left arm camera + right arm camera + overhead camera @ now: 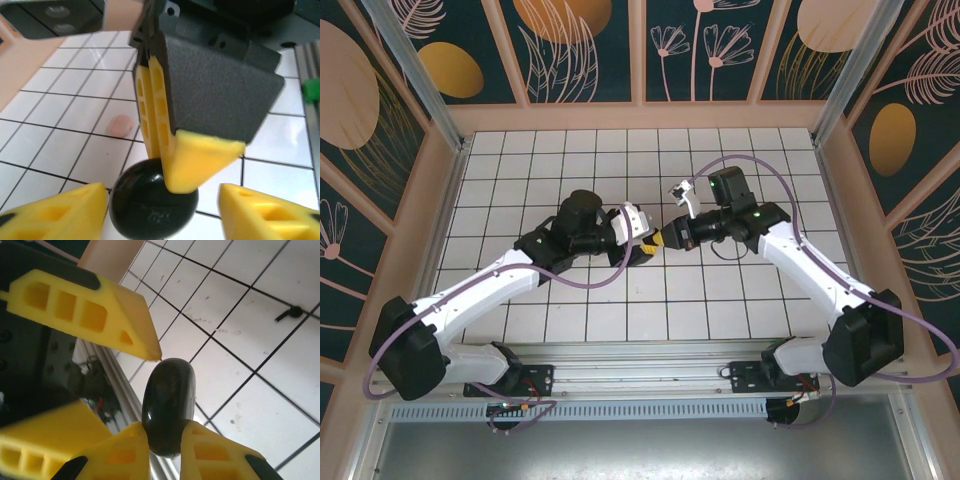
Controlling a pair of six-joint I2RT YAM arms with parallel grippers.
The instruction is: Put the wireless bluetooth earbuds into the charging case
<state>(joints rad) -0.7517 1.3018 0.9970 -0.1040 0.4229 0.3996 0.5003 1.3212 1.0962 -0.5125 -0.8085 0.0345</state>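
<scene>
Bright, even overhead light, soft shadows on the white table (710,300). The 2 wrist views blur close up; highlights streak the glossy black case (167,405).

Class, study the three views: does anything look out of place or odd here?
Yes: a black earbud lies loose on the tiled table, apart from the black case. The right gripper pinches that case on edge, and it looks closed, so the earbud cannot go in yet.

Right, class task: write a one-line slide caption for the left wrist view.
Glossy black round charging case sits between the left hand's yellow fingers while the right hand's yellow fingertip touches it.
</scene>
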